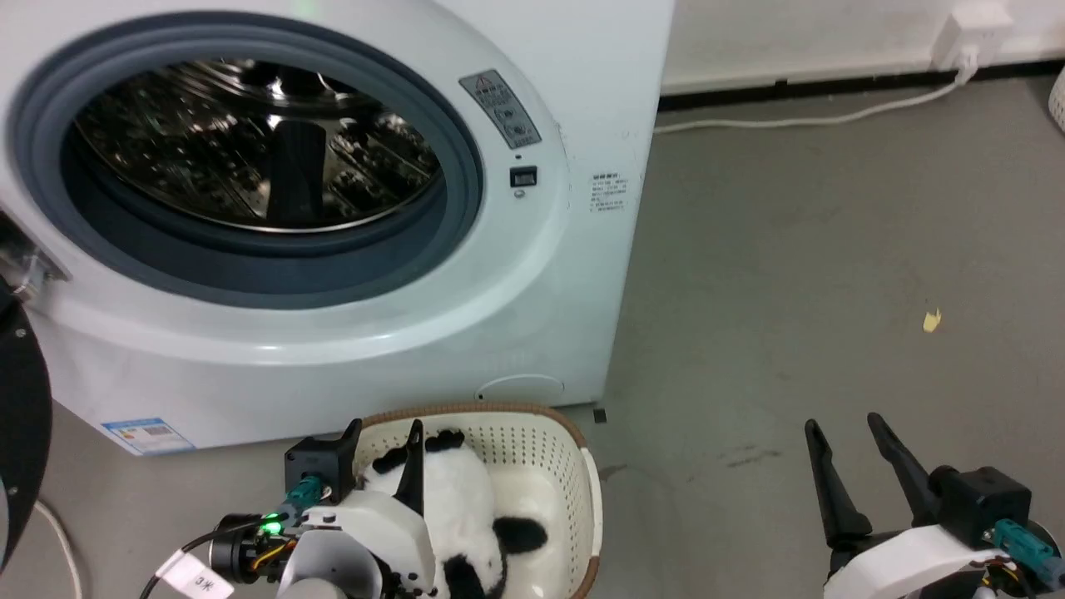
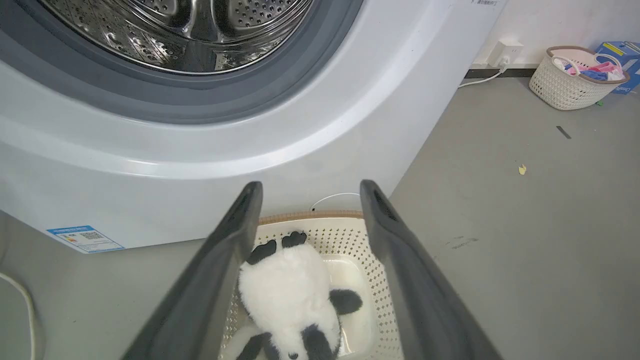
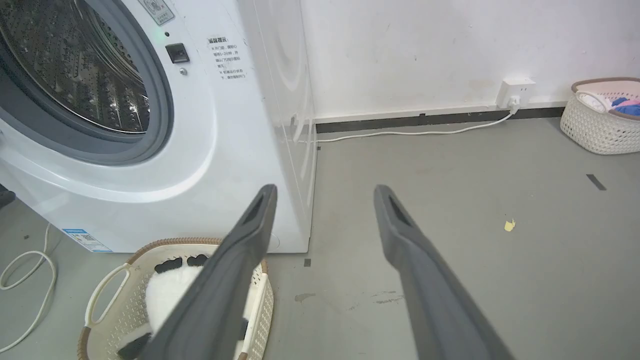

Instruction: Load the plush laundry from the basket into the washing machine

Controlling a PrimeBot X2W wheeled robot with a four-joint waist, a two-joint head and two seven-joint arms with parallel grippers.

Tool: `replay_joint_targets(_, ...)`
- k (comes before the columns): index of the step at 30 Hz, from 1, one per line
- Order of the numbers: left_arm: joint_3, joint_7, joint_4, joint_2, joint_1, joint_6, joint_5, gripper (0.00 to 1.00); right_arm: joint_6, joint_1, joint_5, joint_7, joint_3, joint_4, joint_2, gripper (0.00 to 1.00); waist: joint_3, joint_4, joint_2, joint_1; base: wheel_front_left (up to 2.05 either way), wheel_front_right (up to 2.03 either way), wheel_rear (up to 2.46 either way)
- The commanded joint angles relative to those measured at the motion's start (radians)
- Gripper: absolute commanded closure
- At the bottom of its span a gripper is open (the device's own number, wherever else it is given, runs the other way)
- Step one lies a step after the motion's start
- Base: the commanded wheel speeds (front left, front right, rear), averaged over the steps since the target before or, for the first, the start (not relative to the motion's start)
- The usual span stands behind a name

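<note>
The left gripper (image 2: pixel 310 190) hangs over the basket (image 2: pixel 345 240) with its two fingers spread wide and nothing held. The plush laundry (image 2: pixel 287 285), a panda, lies on the basket's bottom, mostly framed between those fingers in the left wrist view. Whether either finger touches the fur I cannot tell. The step in hand looks like the descent to grasp. It should go best if the fingers straddle the white body rather than a black limb, which would likely let the toy dangle and swing. In the head view one finger sits close to the basket's far-left rim, so both should be kept inside the wall. The plush will squash, so the grip needs to close well in. The basket looks light and may lift with the toy, so a straight rise clear of the rim seems wise. The right gripper (image 1: pixel 842 428) is also spread and empty, over bare floor well apart from the basket. Just behind the basket stands the washing machine (image 1: pixel 532 274), its drum (image 1: pixel 250 141) open to the front.
</note>
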Motion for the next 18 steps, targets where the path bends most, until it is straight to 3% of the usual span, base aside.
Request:
replay_joint_targets(1,-0.010,-0.013,0.027,0.002,-0.025,0.008,-0.008,0.00,0.000,-0.016,0.017,-0.010,-0.005,0.001,0.001,0.00,0.028,-0.008,0.0000,-0.0001,0.00,0.00,0.00)
replay_joint_targets(18,-0.054,-0.071,0.288,0.001,-0.201,0.030,-0.073,0.00,0.000,-0.049,0.069,-0.031,-0.040,-0.037,0.002,0.00,0.216,-0.021,0.0000,-0.0001,0.00,0.00,0.00)
